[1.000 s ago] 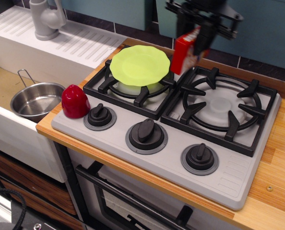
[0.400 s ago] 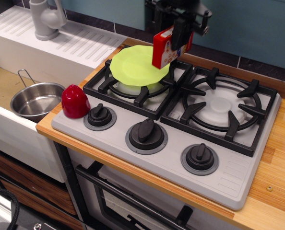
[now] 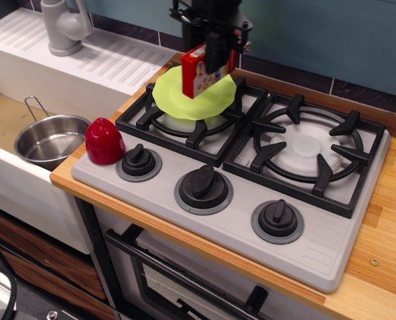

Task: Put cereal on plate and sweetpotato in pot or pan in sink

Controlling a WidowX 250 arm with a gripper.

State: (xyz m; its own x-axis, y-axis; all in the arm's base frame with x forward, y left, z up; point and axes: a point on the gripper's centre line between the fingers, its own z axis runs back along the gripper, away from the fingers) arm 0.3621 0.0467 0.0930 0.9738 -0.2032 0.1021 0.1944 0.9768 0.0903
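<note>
Pincer (image 3: 215, 50) clamped on cereal (image 3: 199, 72) top edge above plate (image 3: 185, 100); box looks light, stiff, flat.

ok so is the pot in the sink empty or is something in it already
Empty. The pot shows only its bare shiny steel inside, and the sweetpotato sits outside it on the counter edge beside the stove knobs.

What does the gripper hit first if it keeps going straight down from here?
Most likely the plate. The gripper points down, shut on the cereal, whose lower edge hangs over the plate on the left burner grate. The box would touch first; the gap is hard to judge.
</note>
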